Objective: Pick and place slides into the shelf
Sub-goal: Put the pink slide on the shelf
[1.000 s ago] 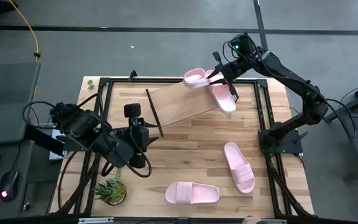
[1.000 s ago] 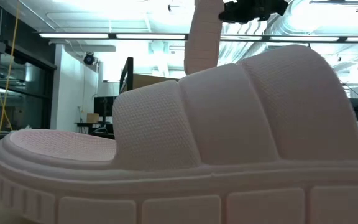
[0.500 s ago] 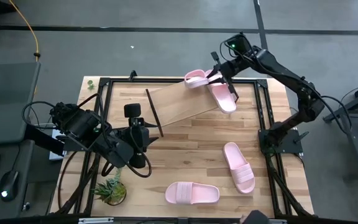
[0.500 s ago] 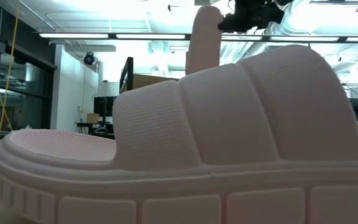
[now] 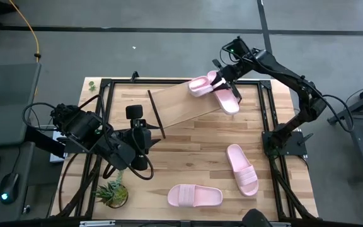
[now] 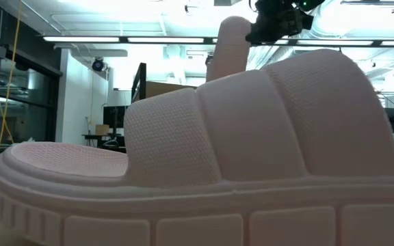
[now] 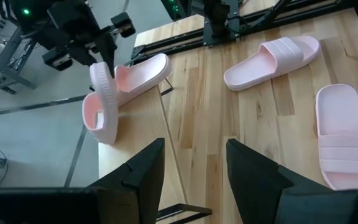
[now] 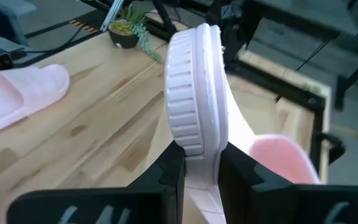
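One slide (image 5: 201, 84) in right hand (image 5: 221, 79), above shelf (image 5: 181, 106)

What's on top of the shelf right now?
One slide lies on the shelf's far end; the right gripper holds another slide on edge above it. Board beneath them is mostly visible.

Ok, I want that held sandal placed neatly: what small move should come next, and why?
Probably lower it flat onto the shelf beside the slide already there. The right pincer grips the held slide on edge, tilted above the board's far end.
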